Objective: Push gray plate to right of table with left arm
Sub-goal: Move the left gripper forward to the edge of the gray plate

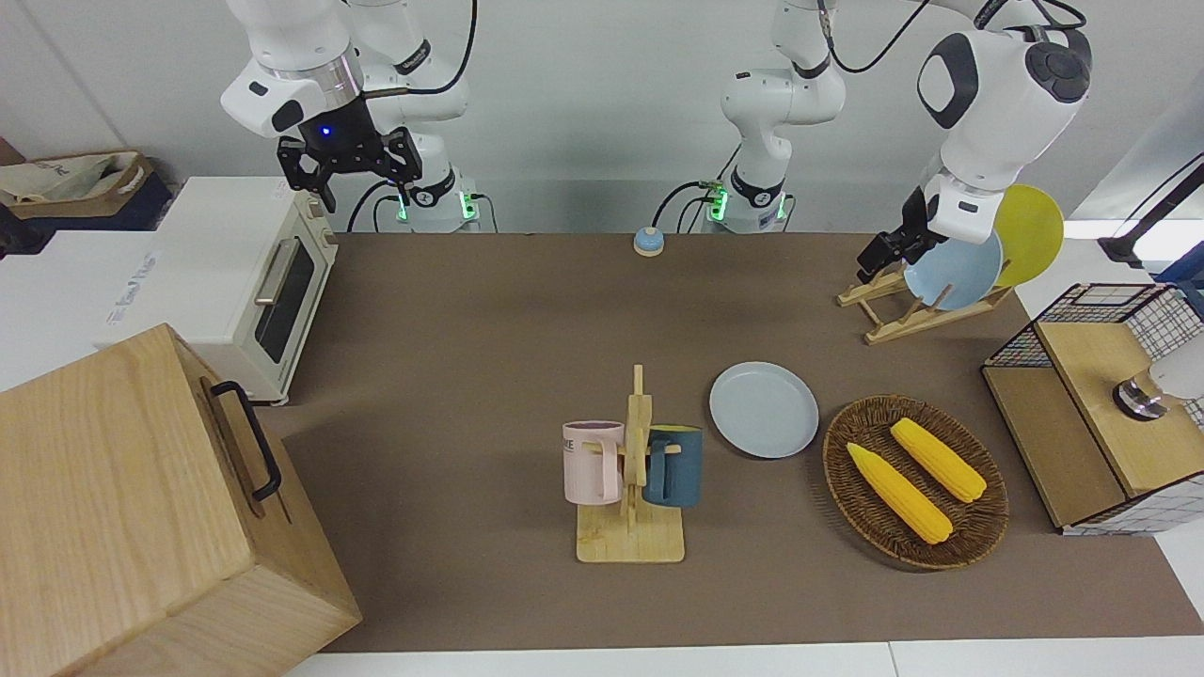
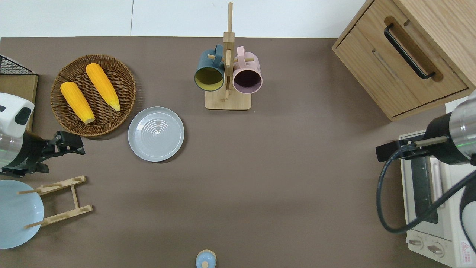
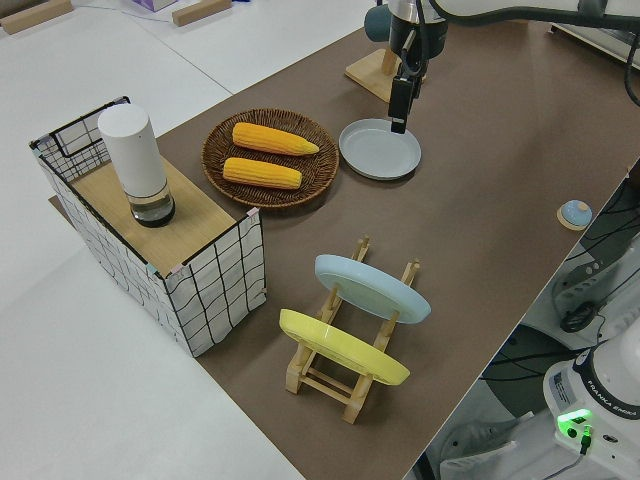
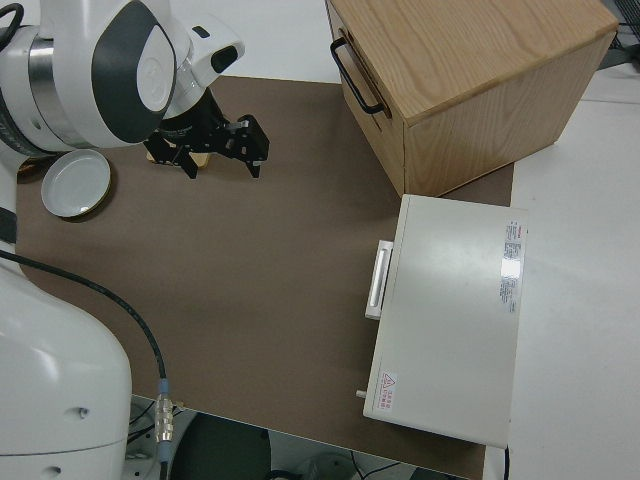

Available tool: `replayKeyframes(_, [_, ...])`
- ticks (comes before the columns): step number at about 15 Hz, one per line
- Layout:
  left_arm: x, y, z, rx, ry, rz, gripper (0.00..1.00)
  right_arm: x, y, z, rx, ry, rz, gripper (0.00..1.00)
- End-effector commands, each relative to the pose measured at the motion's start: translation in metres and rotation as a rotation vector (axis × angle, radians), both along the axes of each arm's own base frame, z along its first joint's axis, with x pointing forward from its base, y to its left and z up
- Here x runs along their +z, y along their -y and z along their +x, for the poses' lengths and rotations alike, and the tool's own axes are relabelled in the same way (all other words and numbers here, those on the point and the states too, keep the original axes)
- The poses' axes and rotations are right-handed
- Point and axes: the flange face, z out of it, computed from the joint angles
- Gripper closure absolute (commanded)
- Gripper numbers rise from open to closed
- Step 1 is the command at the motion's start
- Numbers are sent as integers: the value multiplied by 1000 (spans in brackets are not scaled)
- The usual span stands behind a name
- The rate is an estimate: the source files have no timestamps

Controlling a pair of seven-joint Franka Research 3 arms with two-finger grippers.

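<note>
The gray plate (image 1: 763, 410) lies flat on the brown table (image 1: 470, 329), between the mug rack and the wicker basket; it also shows in the overhead view (image 2: 156, 133) and the left side view (image 3: 379, 148). My left gripper (image 2: 74, 144) is up in the air over bare table between the basket and the wooden plate rack, well apart from the gray plate, toward the left arm's end. It also shows in the front view (image 1: 875, 256). My right gripper (image 1: 348, 167) is open and empty; that arm is parked.
A wicker basket (image 2: 122, 74) with two corn cobs sits beside the plate. A mug rack (image 2: 227, 74) holds a blue and a pink mug. A plate rack (image 1: 894, 315) holds a sky-blue and a yellow plate. A wooden cabinet (image 1: 141, 508), a toaster oven (image 1: 245, 273) and a wire crate (image 1: 1091, 310) stand at the table's ends.
</note>
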Motion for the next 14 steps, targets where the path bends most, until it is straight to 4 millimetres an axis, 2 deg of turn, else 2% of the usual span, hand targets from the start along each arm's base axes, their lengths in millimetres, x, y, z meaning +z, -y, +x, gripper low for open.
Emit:
replayKeyframes(1, [-20, 10, 1, 136, 22, -29, 0, 4, 2, -2, -6, -5, 9, 17])
replayKeyframes(5, [-42, 19, 1, 189, 36, -24, 0, 4, 2, -2, -6, -5, 9, 17])
replayKeyframes(9, [-84, 22, -2, 223, 66, -15, 0, 4, 2, -2, -6, -5, 9, 17])
replayKeyframes(11, [-91, 25, -3, 218, 69, -13, 0, 4, 2, -2, -5, -5, 9, 17])
replayKeyframes(13, [-109, 29, -3, 230, 65, -8, 0, 4, 2, -2, -6, -5, 9, 17])
replayKeyframes(14, [-117, 38, -4, 247, 75, -5, 0, 4, 2, -2, -6, -5, 9, 17])
